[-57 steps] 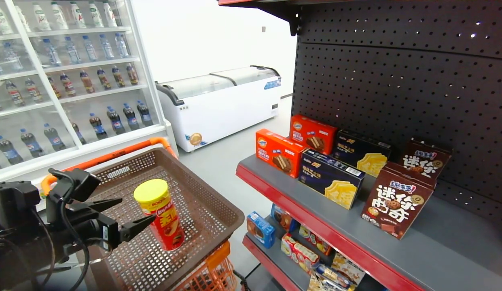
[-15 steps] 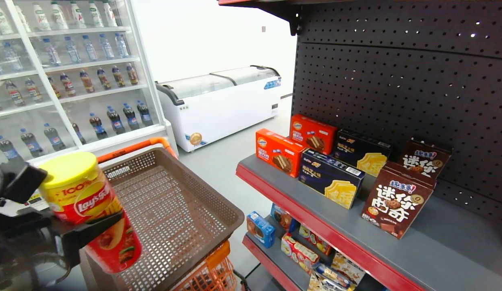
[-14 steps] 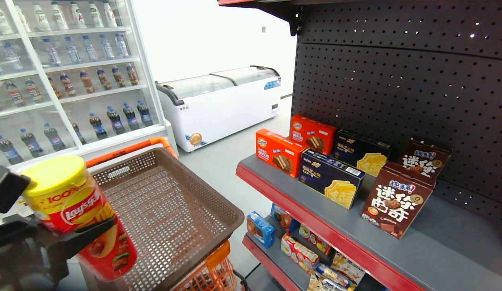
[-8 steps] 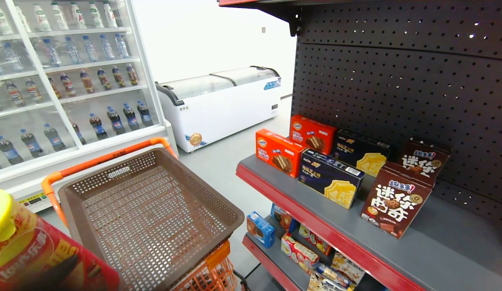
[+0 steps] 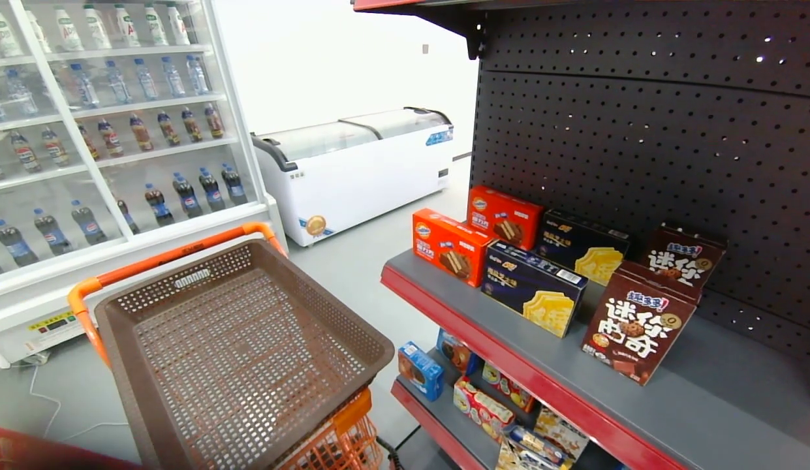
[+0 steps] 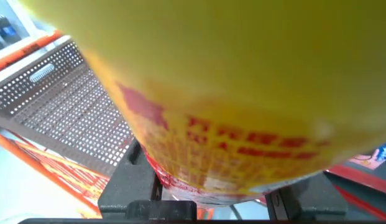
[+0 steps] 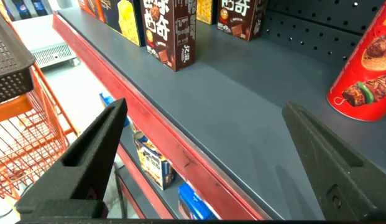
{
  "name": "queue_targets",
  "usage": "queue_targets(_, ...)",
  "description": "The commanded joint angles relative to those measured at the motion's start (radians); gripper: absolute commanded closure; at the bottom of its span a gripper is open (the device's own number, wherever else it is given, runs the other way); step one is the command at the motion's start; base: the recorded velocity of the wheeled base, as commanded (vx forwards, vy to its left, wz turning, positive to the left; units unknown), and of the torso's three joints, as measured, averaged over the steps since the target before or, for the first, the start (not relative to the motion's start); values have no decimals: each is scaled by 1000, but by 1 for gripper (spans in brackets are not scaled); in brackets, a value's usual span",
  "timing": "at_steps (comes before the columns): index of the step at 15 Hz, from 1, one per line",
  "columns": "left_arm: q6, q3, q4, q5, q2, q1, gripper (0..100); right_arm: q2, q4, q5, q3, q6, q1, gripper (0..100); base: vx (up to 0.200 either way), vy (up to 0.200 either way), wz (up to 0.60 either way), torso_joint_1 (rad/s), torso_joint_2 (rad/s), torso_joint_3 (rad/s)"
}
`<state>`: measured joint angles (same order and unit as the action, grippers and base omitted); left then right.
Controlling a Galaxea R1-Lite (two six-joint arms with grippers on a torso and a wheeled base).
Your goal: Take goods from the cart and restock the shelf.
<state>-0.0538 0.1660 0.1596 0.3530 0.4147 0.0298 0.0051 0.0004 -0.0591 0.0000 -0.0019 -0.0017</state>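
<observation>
The chips can (image 6: 230,93) was yellow above with red print, and red lower down. The cart's basket (image 5: 372,343) was brown and pierced all over with small holes, set on orange wire with an orange handle (image 5: 170,256). The shelf (image 5: 718,398) had a grey deck and a red front edge, backed by black pegboard (image 5: 639,130) dotted with holes. From left to right on it stood orange boxes (image 5: 451,247), navy boxes (image 5: 534,297) with yellow pictures, and brown boxes (image 5: 638,324) with white characters. A second can (image 7: 363,74) on the same deck was red. The right gripper (image 7: 204,106) was black.
</observation>
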Motion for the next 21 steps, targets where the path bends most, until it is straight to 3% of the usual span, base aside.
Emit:
queue_targets(1, 0, 0, -28, 0, -57, 2, 100, 1, 0, -1, 0, 0, 0, 0, 0, 0, -600, 2, 2, 2)
queue_targets(7, 34, -3, -89, 1, -132, -1, 100, -1, 1, -1, 0, -1, 0, 0, 0, 0, -600, -1, 2, 0)
queue_targets(18, 34, -16, -89, 8, -149, -4, 100, -1, 0, -1, 0, 0, 0, 0, 0, 0, -600, 4, 2, 2)
queue_targets(21, 34, -14, -89, 8, -152, -4, 100, -1, 0, -1, 0, -1, 0, 0, 0, 0, 0, 0, 0, 0)
